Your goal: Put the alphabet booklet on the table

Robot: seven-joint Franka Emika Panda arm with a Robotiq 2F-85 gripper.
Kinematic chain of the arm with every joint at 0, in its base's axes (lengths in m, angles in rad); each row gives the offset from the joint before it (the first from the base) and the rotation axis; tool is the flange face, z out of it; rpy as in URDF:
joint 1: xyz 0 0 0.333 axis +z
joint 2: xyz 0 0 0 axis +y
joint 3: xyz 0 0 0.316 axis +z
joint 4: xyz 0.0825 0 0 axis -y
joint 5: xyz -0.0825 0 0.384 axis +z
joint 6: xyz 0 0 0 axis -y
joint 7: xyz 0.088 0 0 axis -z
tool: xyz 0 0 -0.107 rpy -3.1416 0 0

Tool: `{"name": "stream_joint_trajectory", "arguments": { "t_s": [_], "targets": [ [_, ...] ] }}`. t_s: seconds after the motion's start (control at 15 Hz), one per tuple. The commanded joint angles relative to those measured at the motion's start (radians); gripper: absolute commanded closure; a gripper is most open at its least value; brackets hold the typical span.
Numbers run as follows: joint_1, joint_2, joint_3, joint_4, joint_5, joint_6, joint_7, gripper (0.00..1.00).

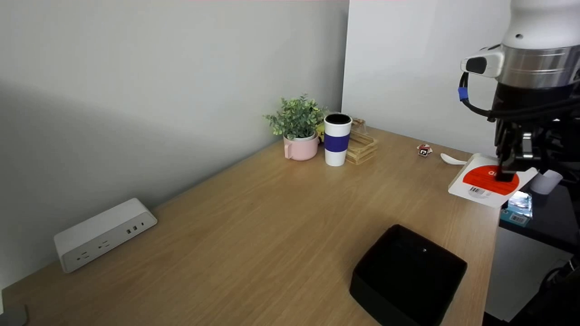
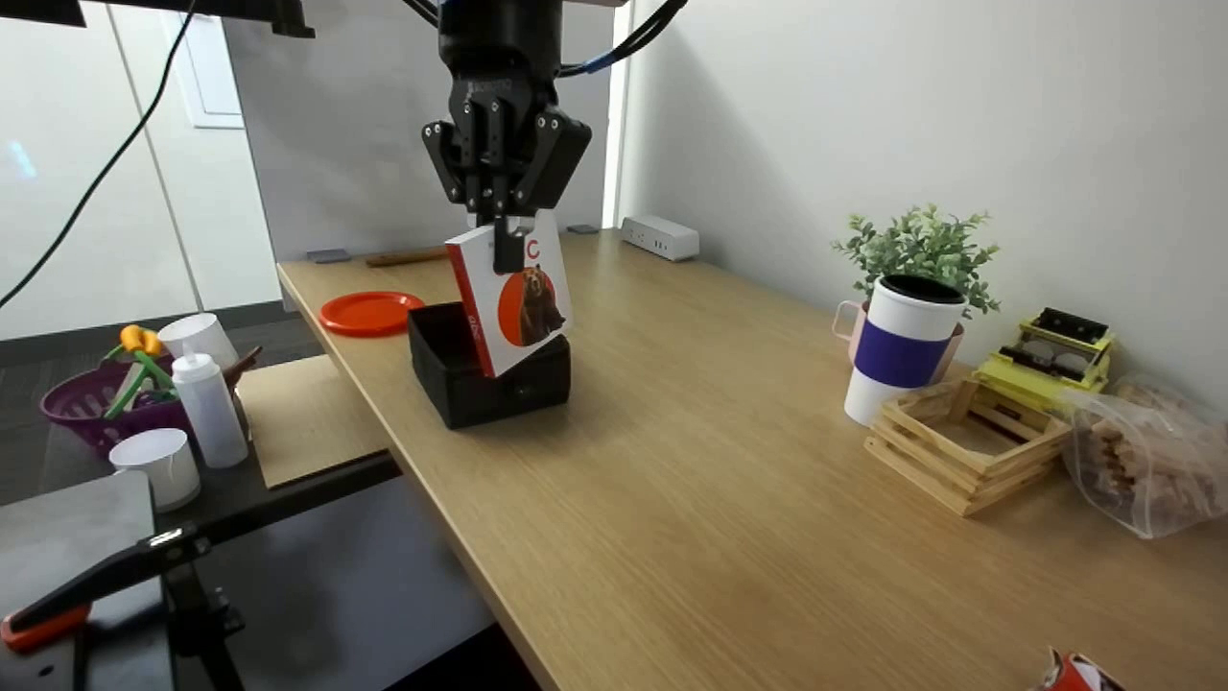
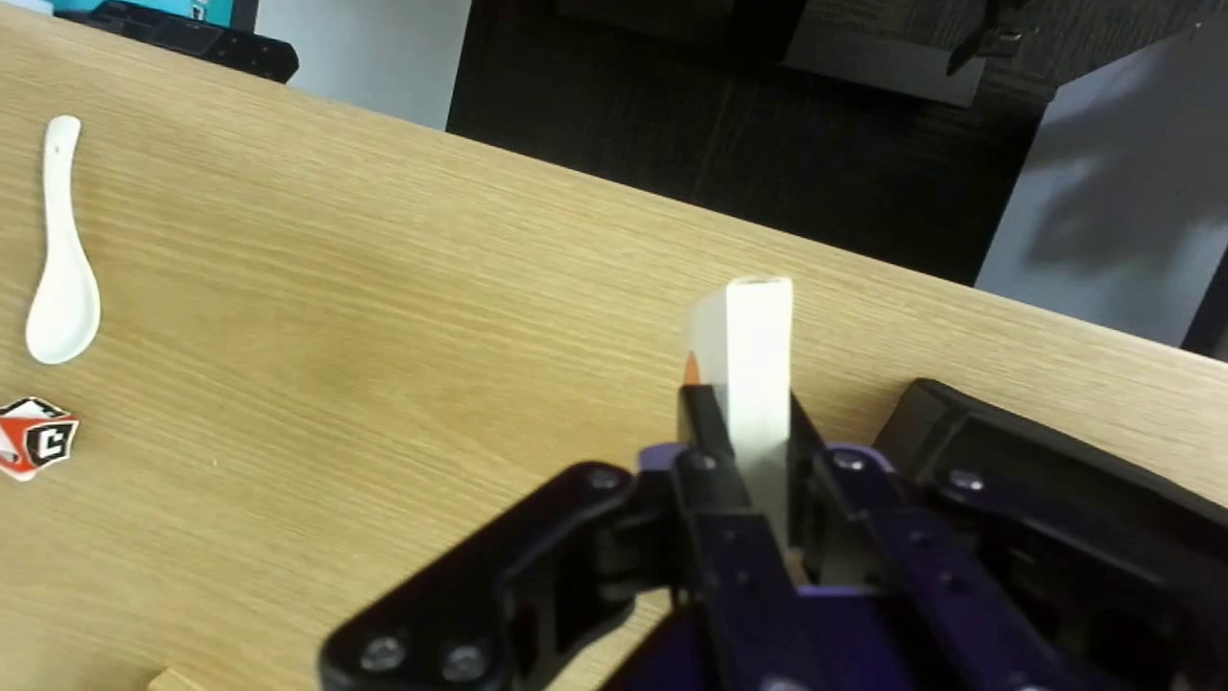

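The alphabet booklet is white with an orange-red circle; it shows in both exterior views (image 1: 480, 192) (image 2: 547, 278) and edge-on in the wrist view (image 3: 758, 345). My gripper (image 1: 505, 175) is shut on it, with a finger on each face, also visible in an exterior view (image 2: 510, 251) and the wrist view (image 3: 748, 408). The booklet hangs tilted in the air near the table's long open edge. The light-brown wooden table (image 1: 235, 235) lies below it, also in an exterior view (image 2: 710, 432) and the wrist view (image 3: 384, 384). Part of the cover is hidden behind a fingertip.
An open black square box (image 1: 371, 294) stands on the table close to the booklet, also in an exterior view (image 2: 504, 398). A white spoon (image 3: 62, 288) and a small red-white piece (image 3: 34, 437) lie nearby. A tumbler (image 1: 336, 142), plant (image 1: 301, 136) and wooden crate (image 2: 969, 451) stand by the wall.
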Motion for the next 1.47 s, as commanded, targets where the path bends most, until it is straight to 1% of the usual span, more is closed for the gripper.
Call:
{"name": "stream_joint_trajectory", "arguments": {
  "t_s": [0.0,0.07,0.13,0.4,0.73,0.87,1.0,1.13,1.4],
  "targets": [
    [-0.001,0.000,0.002,0.001,0.001,-0.002,0.001,0.86],
    [-0.001,0.000,0.002,0.001,0.001,-0.002,0.002,0.86],
    [-0.001,0.000,0.002,0.001,0.001,-0.002,0.002,0.96],
    [-0.007,0.043,-0.026,0.053,0.032,-0.063,-0.111,0.96],
    [-0.017,0.136,-0.093,0.146,0.148,-0.124,-0.452,0.96],
    [-0.028,0.191,-0.108,0.202,0.176,-0.178,-0.542,0.96],
    [-0.041,0.245,-0.110,0.254,0.175,-0.232,-0.572,0.96],
    [-0.055,0.295,-0.105,0.300,0.163,-0.271,-0.569,0.96],
    [-0.076,0.378,-0.100,0.365,0.166,-0.290,-0.532,0.96]
  ]
}}
